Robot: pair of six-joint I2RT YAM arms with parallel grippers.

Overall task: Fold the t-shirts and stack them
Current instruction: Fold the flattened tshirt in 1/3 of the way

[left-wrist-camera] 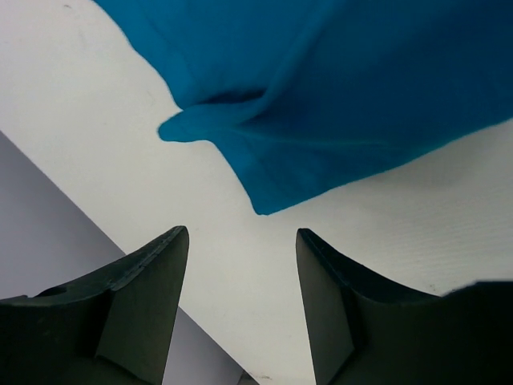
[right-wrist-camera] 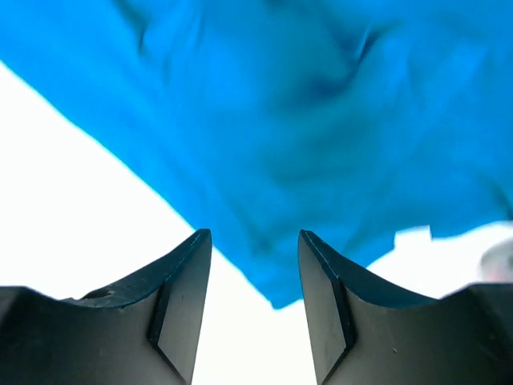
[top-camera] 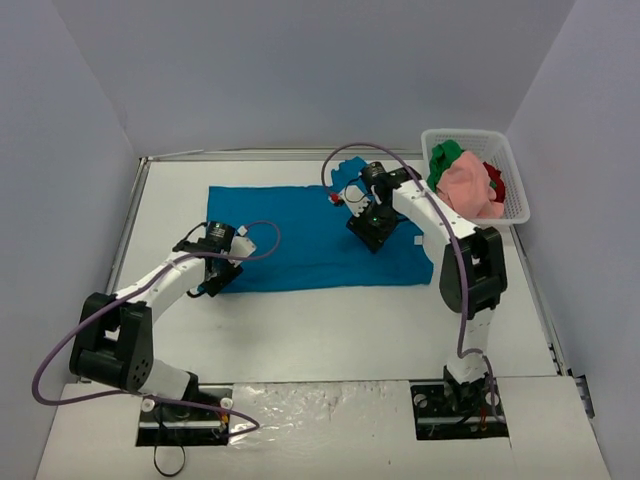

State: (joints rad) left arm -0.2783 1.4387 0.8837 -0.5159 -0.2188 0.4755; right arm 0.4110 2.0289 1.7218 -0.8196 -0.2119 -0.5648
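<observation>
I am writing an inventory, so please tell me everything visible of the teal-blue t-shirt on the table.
The teal-blue t-shirt is soft plain cloth, spread nearly flat on the white table as a broad rectangle, slightly wrinkled. What looks like a sleeve sticks out at its far right edge. The open left tool is by its near left corner, the open right tool over its far right part; neither grips it.

Teal-blue t-shirt (top-camera: 290, 240): upper-right part was hidden behind right arm (top-camera: 430, 215); cut by top edge in both wrist views, blurred in right one. Red t-shirt (top-camera: 496, 181) lay mostly buried under pink t-shirt (top-camera: 468, 188) in basket (top-camera: 515, 185).
</observation>
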